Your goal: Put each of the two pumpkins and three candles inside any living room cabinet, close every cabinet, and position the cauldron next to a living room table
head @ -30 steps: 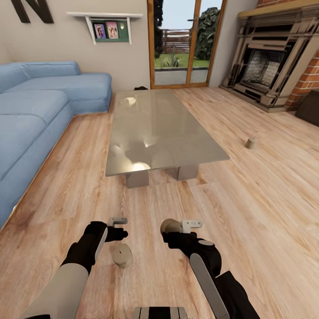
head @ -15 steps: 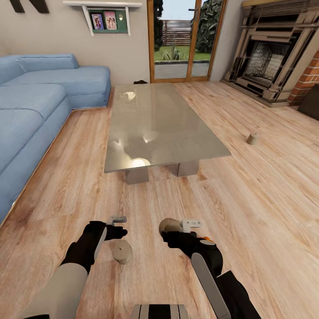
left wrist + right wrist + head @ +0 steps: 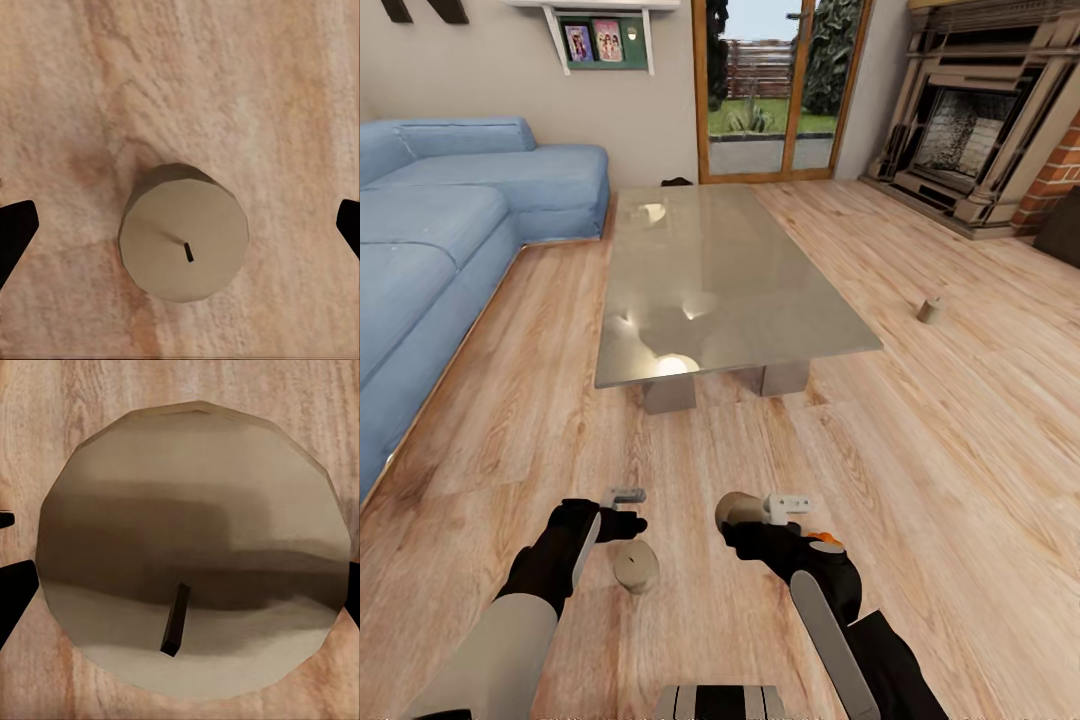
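Both arms reach forward and down, low over the floor (image 3: 920,470), short of the coffee table (image 3: 710,280). The left gripper (image 3: 622,508) points down above a candle (image 3: 636,567) standing on the floor, its dark fingertips (image 3: 15,229) spread wide on either side and clear of it. The right gripper (image 3: 760,512) is clamped on a second candle (image 3: 734,508), its fingertips (image 3: 16,585) against the candle's sides.

head camera tilted down and moved forward, most of it early: shelf and wall letters slid up | right gripper (image 3: 745,508) with its candle (image 3: 735,508) shifted slightly up and left | left arm unchanged
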### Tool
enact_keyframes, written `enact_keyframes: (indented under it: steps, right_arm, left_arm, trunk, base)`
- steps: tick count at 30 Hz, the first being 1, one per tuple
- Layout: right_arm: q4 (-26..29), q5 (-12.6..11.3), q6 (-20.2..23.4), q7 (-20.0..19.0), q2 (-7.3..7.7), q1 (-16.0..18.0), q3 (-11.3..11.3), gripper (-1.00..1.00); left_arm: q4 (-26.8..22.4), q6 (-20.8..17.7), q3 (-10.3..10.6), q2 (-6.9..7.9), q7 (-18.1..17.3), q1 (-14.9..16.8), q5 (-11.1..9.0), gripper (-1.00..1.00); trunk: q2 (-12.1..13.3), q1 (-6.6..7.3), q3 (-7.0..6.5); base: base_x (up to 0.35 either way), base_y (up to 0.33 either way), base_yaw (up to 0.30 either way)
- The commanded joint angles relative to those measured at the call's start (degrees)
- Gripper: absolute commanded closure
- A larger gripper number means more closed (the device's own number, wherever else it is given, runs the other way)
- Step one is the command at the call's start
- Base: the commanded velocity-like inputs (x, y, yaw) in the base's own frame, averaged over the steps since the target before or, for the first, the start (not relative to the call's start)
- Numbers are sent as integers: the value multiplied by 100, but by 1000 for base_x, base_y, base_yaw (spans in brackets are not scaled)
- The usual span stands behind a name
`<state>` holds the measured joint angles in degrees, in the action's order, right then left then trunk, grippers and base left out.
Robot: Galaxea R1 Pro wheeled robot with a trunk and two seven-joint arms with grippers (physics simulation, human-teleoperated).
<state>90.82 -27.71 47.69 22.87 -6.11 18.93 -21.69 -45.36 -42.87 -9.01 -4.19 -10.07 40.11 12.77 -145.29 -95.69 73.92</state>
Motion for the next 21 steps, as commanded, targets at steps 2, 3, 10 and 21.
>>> enact_keyframes:
  steps: [2,3,10,21]
  right_arm:
    - [6,-59,11,-5,-4,13,-47,100]
    - [6,-59,10,-37,-4,17,-59,100]
    - [6,-59,4,-176,-6,22,-79,100]
    - [6,-66,-409,-784,9,3,71,100]
  left_arm:
    - [14,-50,-31,7,-46,3,67,-100]
    - [25,-61,-31,13,-43,2,74,-100]
    - [90,-79,-31,24,-47,4,86,-100]
    - [107,-81,-31,23,-65,4,94,-100]
  trunk:
    - [-5,-4,49]
    - [-6,-6,72]
    - [-16,-24,227]
    - [-30,-53,470]
  base:
    - [0,0,0]
    - [0,0,0]
    - [0,0,0]
    - [0,0,0]
